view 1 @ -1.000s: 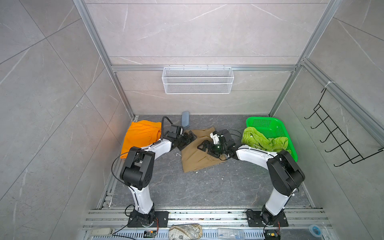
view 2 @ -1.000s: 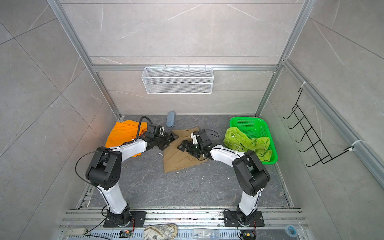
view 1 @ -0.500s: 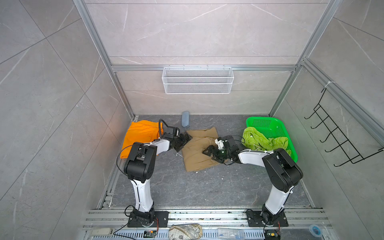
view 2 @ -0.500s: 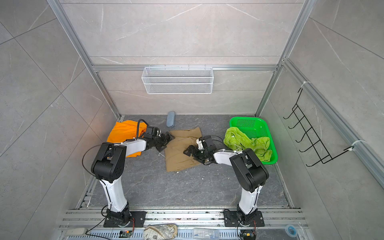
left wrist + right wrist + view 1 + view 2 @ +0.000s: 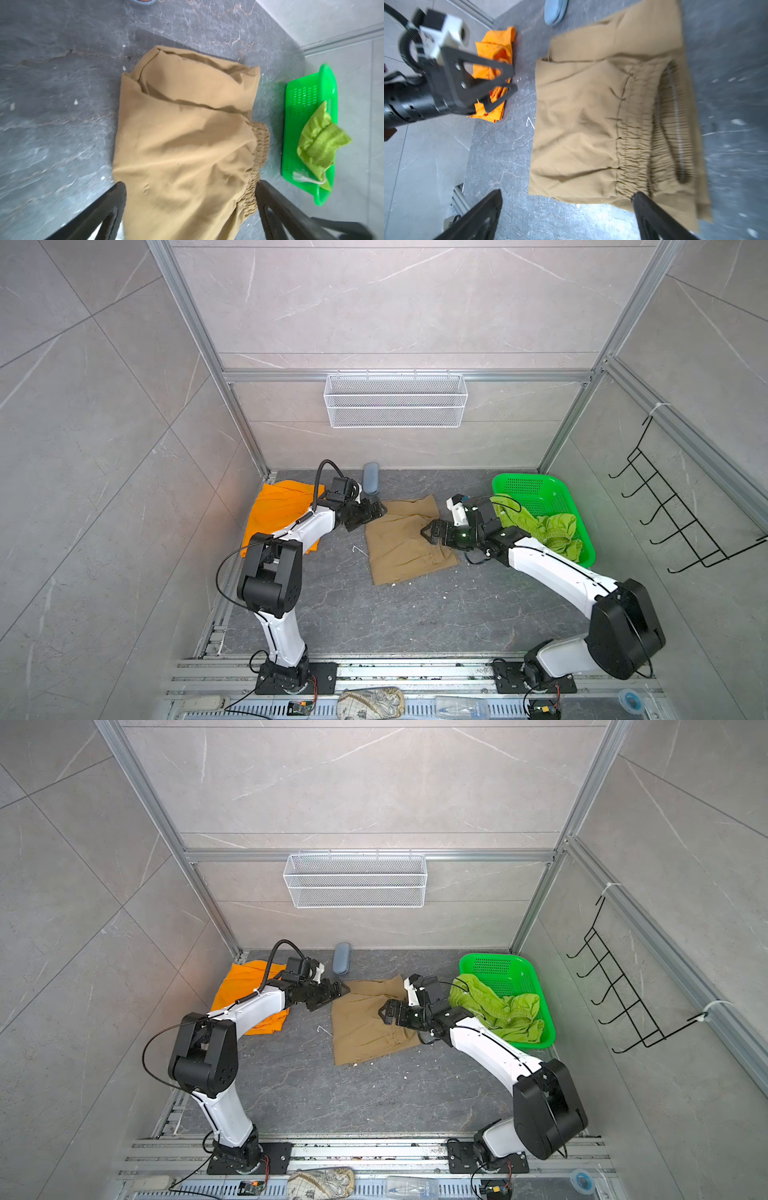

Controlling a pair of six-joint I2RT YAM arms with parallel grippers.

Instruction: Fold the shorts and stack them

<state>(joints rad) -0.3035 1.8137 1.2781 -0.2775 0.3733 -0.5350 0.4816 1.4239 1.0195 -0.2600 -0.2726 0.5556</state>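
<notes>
The khaki shorts (image 5: pixel 405 547) (image 5: pixel 365 1023) lie folded flat in the middle of the dark floor, with the elastic waist showing in the right wrist view (image 5: pixel 591 108). My left gripper (image 5: pixel 380 509) (image 5: pixel 343 990) hovers open at their far left corner, its jaws spread over the cloth (image 5: pixel 187 124) without gripping it. My right gripper (image 5: pixel 428 531) (image 5: pixel 384 1011) stands open above their right edge. The orange shorts (image 5: pixel 278 510) (image 5: pixel 243 986) lie at the left. The lime green shorts (image 5: pixel 536 524) (image 5: pixel 494 1004) are heaped in the green basket (image 5: pixel 528 485) (image 5: pixel 494 963).
A grey-blue oblong case (image 5: pixel 371 479) lies by the back wall. A white wire basket (image 5: pixel 395 406) hangs on the back wall and a black hook rack (image 5: pixel 681 522) on the right wall. A white string end (image 5: pixel 357 549) and small crumbs lie beside the khaki shorts.
The right gripper has drawn away from the middle of the khaki shorts to the right side; the left is still at the far left corner. The shorts now lie flatter, as a folded rectangle.
</notes>
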